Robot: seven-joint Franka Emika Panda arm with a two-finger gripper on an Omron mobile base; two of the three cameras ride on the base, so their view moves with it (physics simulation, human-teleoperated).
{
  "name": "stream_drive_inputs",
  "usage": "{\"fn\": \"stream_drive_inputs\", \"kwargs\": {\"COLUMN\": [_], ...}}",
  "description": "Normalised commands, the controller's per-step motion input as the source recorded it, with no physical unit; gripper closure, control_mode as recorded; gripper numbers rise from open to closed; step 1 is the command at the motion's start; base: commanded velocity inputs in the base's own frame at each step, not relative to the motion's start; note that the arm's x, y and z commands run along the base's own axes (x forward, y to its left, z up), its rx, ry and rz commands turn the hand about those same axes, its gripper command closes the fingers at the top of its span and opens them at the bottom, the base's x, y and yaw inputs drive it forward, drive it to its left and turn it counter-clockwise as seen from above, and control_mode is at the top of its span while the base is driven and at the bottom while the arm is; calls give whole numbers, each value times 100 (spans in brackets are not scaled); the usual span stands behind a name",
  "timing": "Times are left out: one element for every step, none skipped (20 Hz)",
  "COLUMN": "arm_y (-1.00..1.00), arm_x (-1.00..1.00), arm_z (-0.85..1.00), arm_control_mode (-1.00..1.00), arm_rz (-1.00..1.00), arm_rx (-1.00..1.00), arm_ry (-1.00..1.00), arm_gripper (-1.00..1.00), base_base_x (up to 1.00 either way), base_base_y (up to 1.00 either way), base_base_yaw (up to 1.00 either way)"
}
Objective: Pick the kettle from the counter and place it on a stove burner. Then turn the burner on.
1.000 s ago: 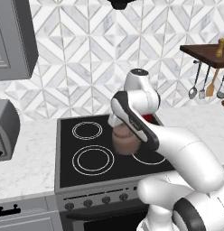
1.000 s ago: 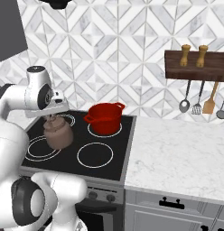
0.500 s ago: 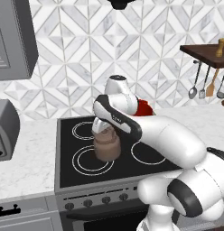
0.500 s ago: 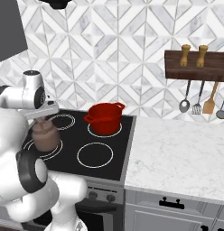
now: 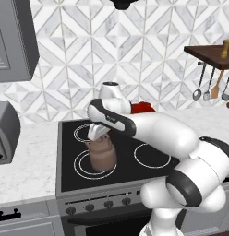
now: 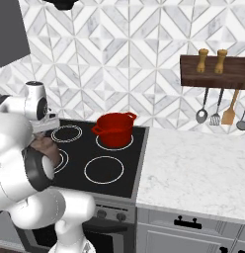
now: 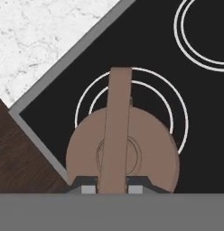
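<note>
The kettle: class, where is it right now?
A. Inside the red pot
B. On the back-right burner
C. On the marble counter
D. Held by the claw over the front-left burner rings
D: the claw is shut on the kettle handle, above the double-ring stove burner.

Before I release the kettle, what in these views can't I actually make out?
- Whether the kettle touches the glass over the stove burner: its own body covers the contact, left base and hand views.
- Kettle in the right base view: mostly hidden behind the arm.
- Gripper jaws: cut off at the bottom edge, hand view.
- Stove knobs: too small to read, left base view.
</note>
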Motion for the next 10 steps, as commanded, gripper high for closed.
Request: {"fn": "stream_drive_inputs", "kwargs": {"arm_y": [16, 17, 16, 16, 14, 12, 11, 11, 13, 14], "arm_x": [5, 7, 8, 3, 0, 0, 0, 0, 0, 0], "arm_z": [-49, -56, -57, -49, -49, -46, -45, -46, -37, -10], "arm_control_mode": [-100, -100, -100, -100, -100, -100, -100, -100, -100, -100], "arm_rz": [4, 4, 4, 4, 3, 3, 3, 3, 3, 3], "arm_rx": [0, 0, 0, 0, 0, 0, 0, 0, 0, 0], "arm_ry": [9, 8, 7, 4, 4, 4, 4, 4, 2, 0], "arm_gripper": [100, 100, 100, 100, 100, 100, 100, 100, 100, 100], "base_base_x": [0, 0, 0, 0, 0, 0, 0, 0, 0, 0], "base_base_y": [0, 0, 0, 0, 0, 0, 0, 0, 0, 0], "base_base_yaw": [0, 0, 0, 0, 0, 0, 0, 0, 0, 0]}}
